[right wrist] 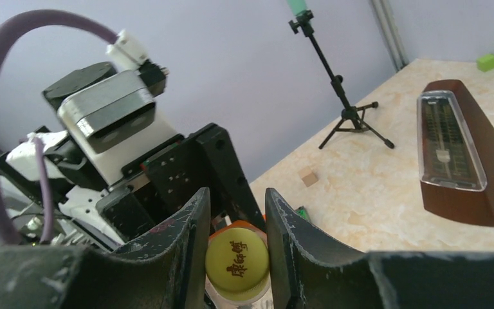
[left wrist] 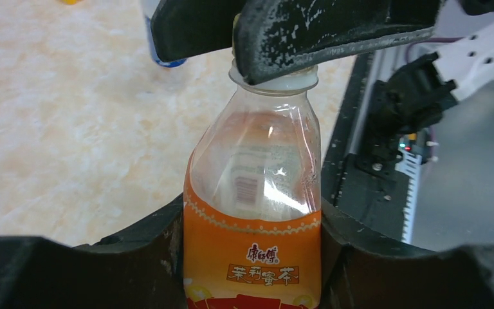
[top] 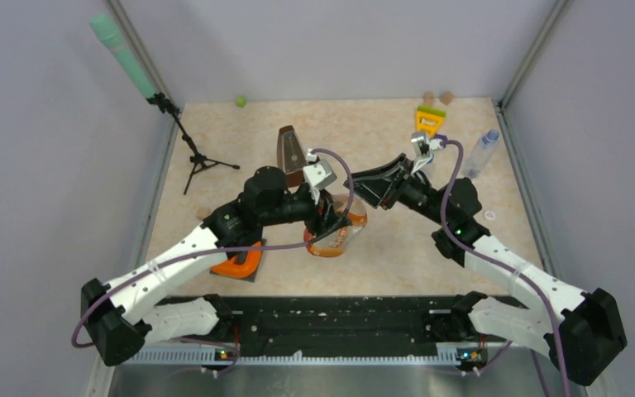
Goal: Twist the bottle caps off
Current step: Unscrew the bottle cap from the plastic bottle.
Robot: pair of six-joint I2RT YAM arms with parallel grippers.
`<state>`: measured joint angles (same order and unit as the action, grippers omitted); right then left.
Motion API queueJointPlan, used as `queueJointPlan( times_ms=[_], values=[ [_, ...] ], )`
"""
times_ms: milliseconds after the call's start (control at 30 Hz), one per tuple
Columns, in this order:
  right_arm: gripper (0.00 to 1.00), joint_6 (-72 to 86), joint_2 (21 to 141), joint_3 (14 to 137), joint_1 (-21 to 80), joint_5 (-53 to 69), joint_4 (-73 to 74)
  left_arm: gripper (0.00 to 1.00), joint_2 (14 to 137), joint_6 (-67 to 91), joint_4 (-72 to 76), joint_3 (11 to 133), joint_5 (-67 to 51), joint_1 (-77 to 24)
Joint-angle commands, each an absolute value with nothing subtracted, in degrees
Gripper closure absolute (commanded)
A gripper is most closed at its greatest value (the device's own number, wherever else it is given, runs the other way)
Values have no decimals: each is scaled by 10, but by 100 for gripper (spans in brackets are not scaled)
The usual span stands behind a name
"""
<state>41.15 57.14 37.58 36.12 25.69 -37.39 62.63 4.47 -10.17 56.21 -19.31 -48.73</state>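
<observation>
Orange-tinted bottle [left wrist: 252, 257] sits clamped by its body in the left pincer [left wrist: 251, 225] [right wrist: 237, 199], its long axis running upward across that pincer. The neck points up into the right pincer, which is closed on the yellow cap [right wrist: 237, 261]. Below both pincers lies a marbled beige bench [top: 380, 132] inside grey walls. Only the right wrist view shows the cap's printed top; the left wrist view hides it behind the right pincer.
</observation>
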Motion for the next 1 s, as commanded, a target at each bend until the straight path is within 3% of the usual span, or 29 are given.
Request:
queueJointPlan(
  times_ms=[0,200,267,367,533,767,967],
  values=[
    [100,423,570,384,366,313,-417,100,612,84,-5,562,-370,-447],
    [98,411,569,389,365,320,-408,100,642,105,24,565,-421,-440],
    [77,408,563,384,366,306,-402,100,642,110,35,555,-386,-440],
    [58,394,556,392,366,281,-364,100,643,95,24,557,-339,-440],
    [45,377,548,402,366,238,-319,100,645,36,-42,583,-255,-463],
    [41,374,519,393,366,187,-305,100,664,-17,-80,604,-91,-529],
    [42,375,515,391,365,180,-300,100,670,-6,-67,607,-19,-555]
  ],
)
